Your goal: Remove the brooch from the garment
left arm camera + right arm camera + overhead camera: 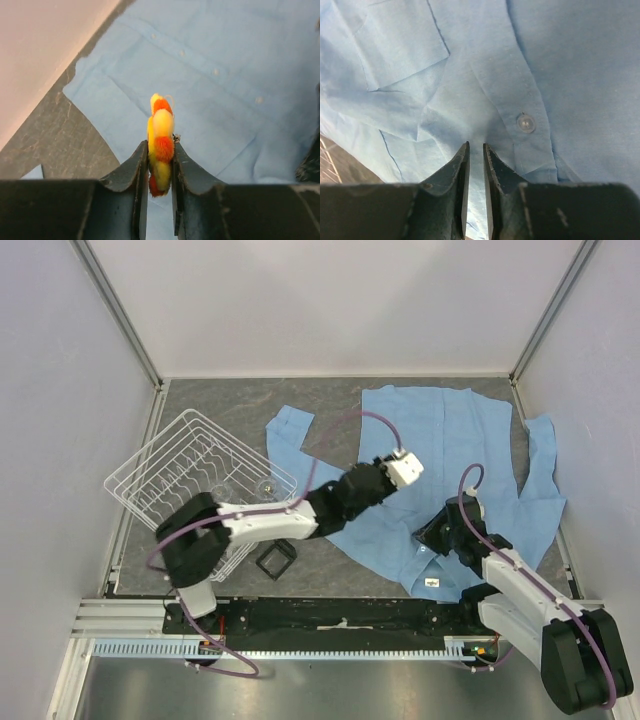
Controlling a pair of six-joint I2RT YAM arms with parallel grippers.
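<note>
brooch (162,122) in left gripper (160,149), unseen overhead

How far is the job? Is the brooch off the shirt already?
Done, it seems: the brooch sits clamped in the left fingers, above the shirt, no cloth lifted with it. In hand: the right fingers, nearly closed, are at the cloth near a button. Left: probably setting the brooch down.

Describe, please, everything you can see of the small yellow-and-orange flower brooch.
The small yellow-and-orange flower brooch looks soft and fuzzy, with alternating yellow and orange-red lobes. It stands upright, edge-on to the left wrist camera, pinched in the black left gripper, its lower part partly hidden. A tiny metal bit shows at its right side. It appears to be clear of the light blue cloth shirt behind it.
</note>
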